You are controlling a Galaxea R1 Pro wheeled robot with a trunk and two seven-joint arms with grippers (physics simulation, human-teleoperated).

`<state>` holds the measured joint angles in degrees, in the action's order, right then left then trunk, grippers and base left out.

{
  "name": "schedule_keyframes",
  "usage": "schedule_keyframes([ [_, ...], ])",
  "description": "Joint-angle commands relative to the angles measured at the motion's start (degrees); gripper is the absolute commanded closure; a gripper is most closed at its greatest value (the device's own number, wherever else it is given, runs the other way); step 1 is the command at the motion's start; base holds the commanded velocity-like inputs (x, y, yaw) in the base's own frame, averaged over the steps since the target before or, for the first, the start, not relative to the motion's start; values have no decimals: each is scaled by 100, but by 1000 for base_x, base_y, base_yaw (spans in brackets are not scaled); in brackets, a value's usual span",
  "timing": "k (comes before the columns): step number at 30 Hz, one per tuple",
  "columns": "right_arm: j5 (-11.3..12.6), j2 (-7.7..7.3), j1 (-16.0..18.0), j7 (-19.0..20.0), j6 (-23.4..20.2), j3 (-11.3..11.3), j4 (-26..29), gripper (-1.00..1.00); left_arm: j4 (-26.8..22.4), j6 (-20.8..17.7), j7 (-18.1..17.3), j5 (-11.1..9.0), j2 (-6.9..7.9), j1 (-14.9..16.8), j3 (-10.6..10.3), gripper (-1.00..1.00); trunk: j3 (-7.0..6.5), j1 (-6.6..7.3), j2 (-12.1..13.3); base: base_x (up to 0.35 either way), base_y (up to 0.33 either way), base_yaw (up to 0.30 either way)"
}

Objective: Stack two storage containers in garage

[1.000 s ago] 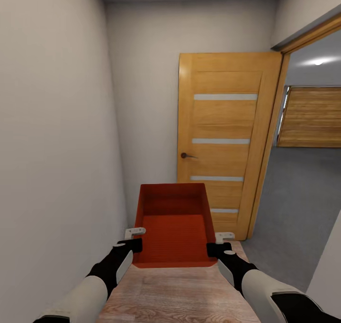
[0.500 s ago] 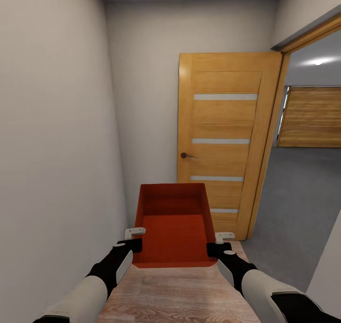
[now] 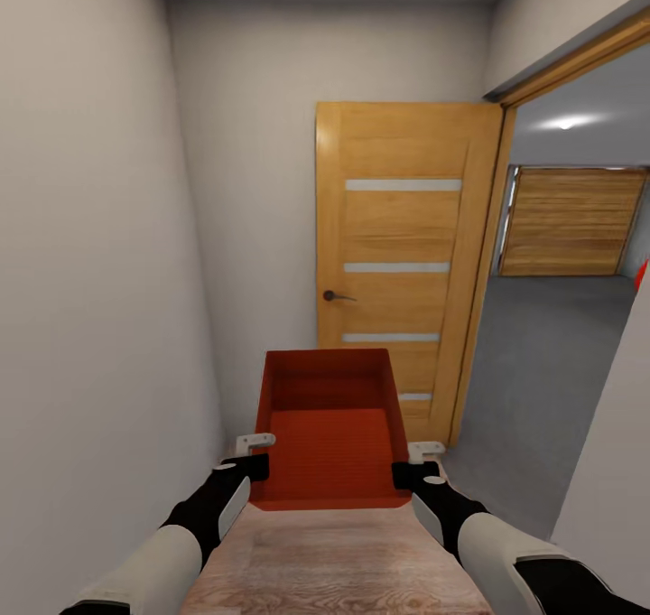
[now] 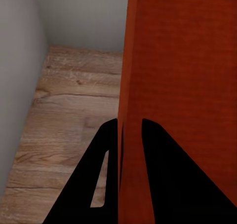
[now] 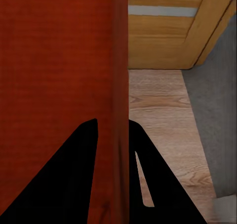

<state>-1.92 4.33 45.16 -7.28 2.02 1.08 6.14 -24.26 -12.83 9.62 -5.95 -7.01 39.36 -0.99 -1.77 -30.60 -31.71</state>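
I carry one orange-red storage container (image 3: 329, 434) in front of me, above the wood-plank hallway floor. My left gripper (image 3: 255, 457) is shut on its left wall near the front corner, and my right gripper (image 3: 413, 466) is shut on its right wall. In the left wrist view the black fingers (image 4: 106, 155) straddle the container's wall (image 4: 177, 86). The right wrist view shows the same pinch, with fingers (image 5: 143, 160) on either side of the wall (image 5: 64, 61). The container is empty. Through the doorway at right lies the garage's grey floor (image 3: 542, 362).
A narrow hallway with grey-white walls hems me in on the left (image 3: 81, 281). An open wooden door (image 3: 402, 254) stands ahead against the end wall. The doorway at right opens onto the garage, with a wooden roller door (image 3: 569, 222) at the back and a red sliver (image 3: 642, 274) at the edge.
The whole view has shifted: the door and doorway now sit further left, so the camera has turned right. The container stays held in both grippers as before.
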Motion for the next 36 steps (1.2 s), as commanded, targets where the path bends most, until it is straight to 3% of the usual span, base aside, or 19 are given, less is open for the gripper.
schedule_keyframes([
  [1,-29,-90,2,-29,18,-133,-8,100,-26,-44,163,76,42,1,65,100,1,-2,-4,0,0,-249],
  [36,-27,-90,2,-29,26,-133,-8,100,-26,-44,163,76,42,1,64,100,1,-2,-4,0,0,-249],
])
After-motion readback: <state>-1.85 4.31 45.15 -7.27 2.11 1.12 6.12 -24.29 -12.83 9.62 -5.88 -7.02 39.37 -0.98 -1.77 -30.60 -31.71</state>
